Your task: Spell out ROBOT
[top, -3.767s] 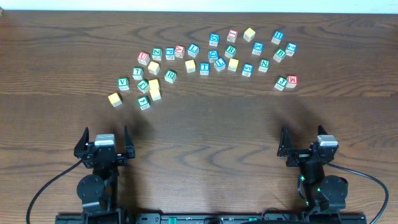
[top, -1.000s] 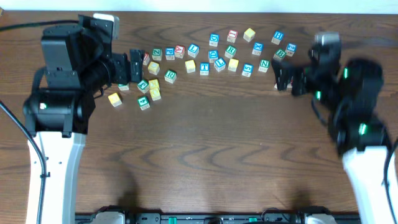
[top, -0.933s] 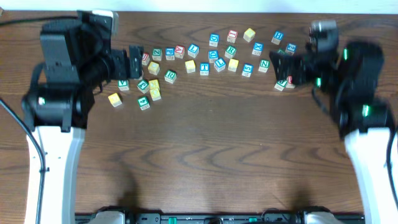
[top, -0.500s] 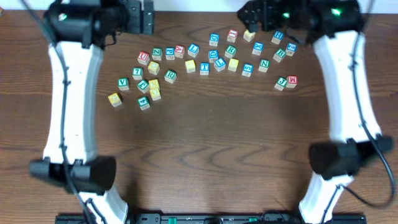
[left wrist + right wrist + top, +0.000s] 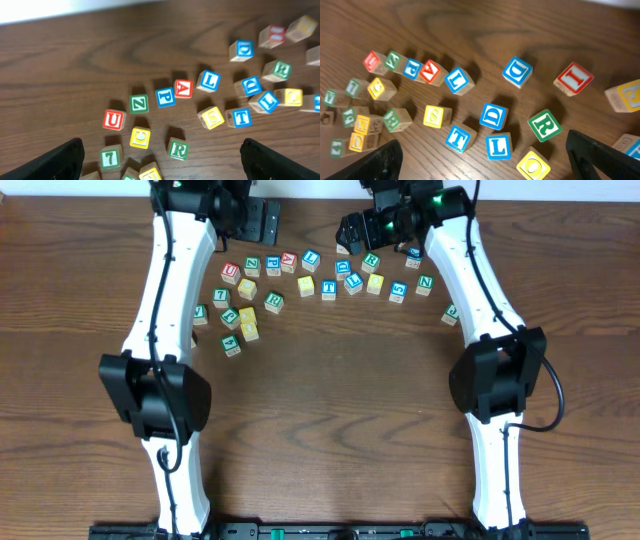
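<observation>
The left end effector [image 5: 262, 218] hangs with its fingers spread wide and nothing between them. It is over the far edge of the counter [image 5: 330, 410], just beyond the left group of cubes. The right end effector [image 5: 352, 228] is likewise wide apart and empty, above the far middle of the scatter. Just on its near side lies a green R cube [image 5: 544, 125], letter up, with a yellow O cube [image 5: 533, 167] on the near side of that. The blue T cube [image 5: 458, 138] sits to their left, just beside a blue L cube [image 5: 498, 146]. A second green R cube [image 5: 274, 302] rests in the left group. All lie loose, not in a row.
</observation>
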Controlling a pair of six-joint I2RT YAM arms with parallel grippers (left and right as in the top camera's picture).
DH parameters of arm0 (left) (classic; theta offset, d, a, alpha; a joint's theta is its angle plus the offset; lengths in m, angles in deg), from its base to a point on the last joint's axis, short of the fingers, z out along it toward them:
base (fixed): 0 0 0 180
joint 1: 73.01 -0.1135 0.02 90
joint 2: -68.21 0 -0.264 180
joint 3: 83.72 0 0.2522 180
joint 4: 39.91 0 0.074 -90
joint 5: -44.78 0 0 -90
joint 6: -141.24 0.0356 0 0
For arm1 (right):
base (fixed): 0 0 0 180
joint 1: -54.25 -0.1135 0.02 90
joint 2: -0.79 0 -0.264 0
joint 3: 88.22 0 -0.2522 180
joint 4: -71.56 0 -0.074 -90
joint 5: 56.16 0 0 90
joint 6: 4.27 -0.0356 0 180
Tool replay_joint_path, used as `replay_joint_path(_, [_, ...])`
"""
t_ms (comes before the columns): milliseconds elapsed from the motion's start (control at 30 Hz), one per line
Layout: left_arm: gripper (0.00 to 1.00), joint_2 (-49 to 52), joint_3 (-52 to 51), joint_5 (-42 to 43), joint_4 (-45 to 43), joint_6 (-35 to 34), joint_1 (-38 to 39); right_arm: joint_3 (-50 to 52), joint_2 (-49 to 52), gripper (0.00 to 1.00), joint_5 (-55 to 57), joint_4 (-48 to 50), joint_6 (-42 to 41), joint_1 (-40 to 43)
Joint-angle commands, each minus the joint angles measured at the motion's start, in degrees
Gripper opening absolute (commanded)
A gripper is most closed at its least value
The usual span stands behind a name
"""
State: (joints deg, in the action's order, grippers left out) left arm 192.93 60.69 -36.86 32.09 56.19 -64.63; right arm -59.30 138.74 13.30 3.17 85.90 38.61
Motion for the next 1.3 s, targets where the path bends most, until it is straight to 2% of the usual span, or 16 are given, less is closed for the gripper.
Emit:
replay_joint_path(0, [0.98, 0.81, 1.18, -0.94, 0.44, 0.74, 0.13, -1.27, 1.22, 0.99, 0.92, -0.44, -0.74, -0.44])
replay_joint_path(167, [0.98, 0.85, 1.14, -0.96, 0.81, 0.74, 0.04, -1.25, 1.4, 0.99, -1.33, -1.11, 0.81, -0.48])
replay_joint_path(200, [0.98, 0.85, 1.14, -0.98, 1.31, 0.76, 0.04, -1.22, 1.4, 0.96, -0.92, -1.31, 1.9, -0.55])
replay_joint_path(233, [0.98, 0.85, 1.14, -1.01, 1.73, 0.76, 0.07, -1.03, 1.57, 0.84, 0.42, -1.25, 0.87, -0.55])
replay_joint_path(267, [0.98, 0.85, 1.14, -1.36, 2.1, 0.76, 0.07, -0.85, 1.6, 0.76, 1.77, -1.07, -1.09, -0.55])
replay_joint_path(333, [0.98, 0.76, 1.16, -2.99, 2.36, 0.76, 0.07, 0.04, 1.6, 0.71, 10.1, -0.98, -11.52, -0.61])
replay_joint_path(367, [0.98, 0.63, 1.16, -5.25, 2.36, 0.76, 0.07, 1.11, 1.6, 0.7, 19.52, -2.1, -23.56, -0.85])
replay_joint_path(400, [0.98, 0.52, 1.16, -6.25, 2.36, 0.74, 0.07, 1.68, 1.6, 0.69, 22.4, -2.51, -28.41, -1.01])
replay_joint_path(467, [0.99, 0.26, 1.16, -7.63, 2.36, 0.68, 0.07, 3.15, 1.6, 0.68, 23.5, -1.4, -32.46, -1.36])
replay_joint_path(733, [0.98, -0.07, 1.16, -7.98, 2.58, -1.53, -1.33, 10.91, 1.6, 0.6, 23.21, 8.02, -32.72, -2.58])
replay_joint_path(900, [0.98, -0.07, 1.16, -7.98, 2.56, -4.94, -3.21, 15.65, 1.64, 0.59, 23.19, 13.7, -32.37, -2.84])
replay_joint_path(1267, [0.98, -0.07, 1.16, -7.98, 2.56, -5.05, -4.2, 20.33, 1.9, 0.57, 23.5, 20.81, -29.88, -3.1])
